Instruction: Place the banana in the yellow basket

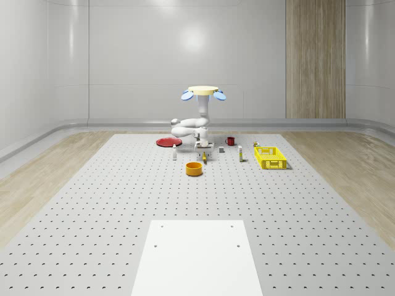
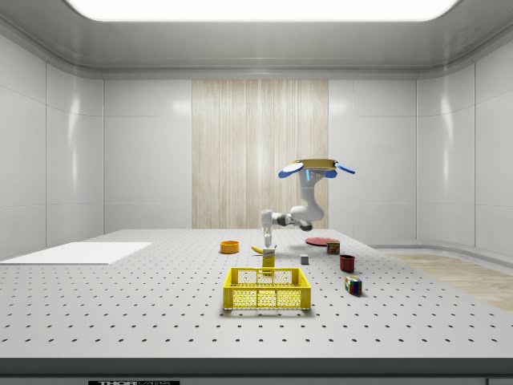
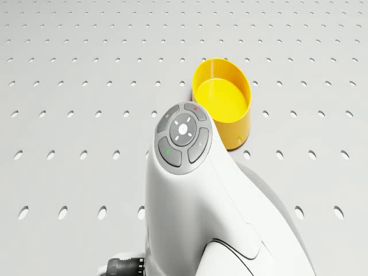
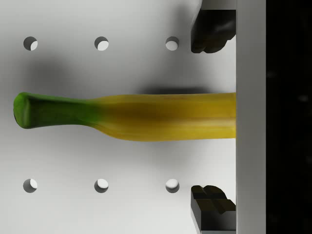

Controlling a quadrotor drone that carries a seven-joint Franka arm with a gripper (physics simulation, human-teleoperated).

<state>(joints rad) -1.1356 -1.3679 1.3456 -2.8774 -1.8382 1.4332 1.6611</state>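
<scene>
The banana (image 4: 146,117), yellow with a green stem end, lies flat on the perforated table. My gripper (image 4: 210,117) hangs straight over it, open. One dark finger (image 4: 209,31) stands on each side of the fruit, both clear of its skin. In the side view the gripper (image 2: 268,242) points down just above the banana (image 2: 258,250). The drone (image 1: 203,92) hovers above this spot, with the white arm folded beneath it. The yellow basket (image 1: 270,158) stands on the table to the whole-scene view's right of the gripper (image 1: 202,152); in the side view, the basket (image 2: 267,289) is nearest the camera.
A yellow-orange bowl (image 1: 194,168) sits just in front of the gripper, also in the drone view as the bowl (image 3: 221,100). A red plate (image 1: 168,142), a red mug (image 1: 230,140), small bottles, a carton (image 2: 268,258) and a colour cube (image 2: 353,285) stand nearby.
</scene>
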